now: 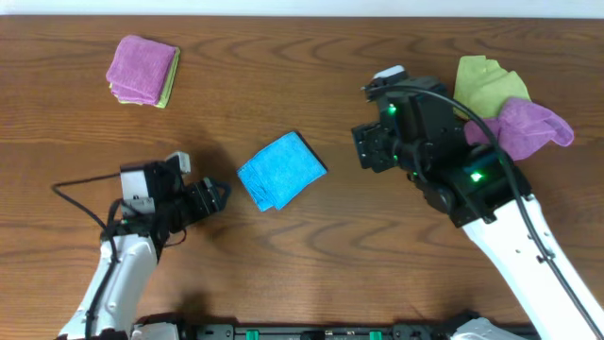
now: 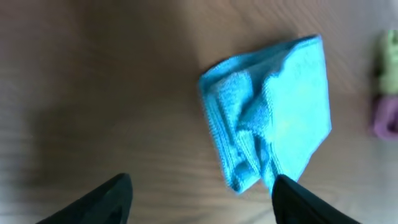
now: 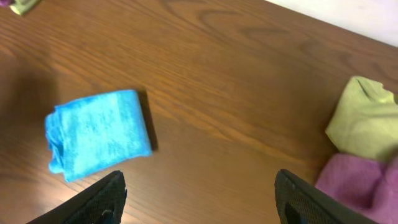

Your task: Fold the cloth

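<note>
My left pincer (image 1: pixel 223 195) and right pincer (image 1: pixel 364 146) both stand apart, holding nothing. The cloth (image 1: pixel 281 171) lies folded on the bench (image 1: pixel 302 57) between them. Its near end seems bunched, though my left wrist view is blurred.

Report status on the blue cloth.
Left jaws open, right jaws open, both empty. Blue cloth folded, flat on table, untouched. Folded stack and loose pile well aside.
</note>
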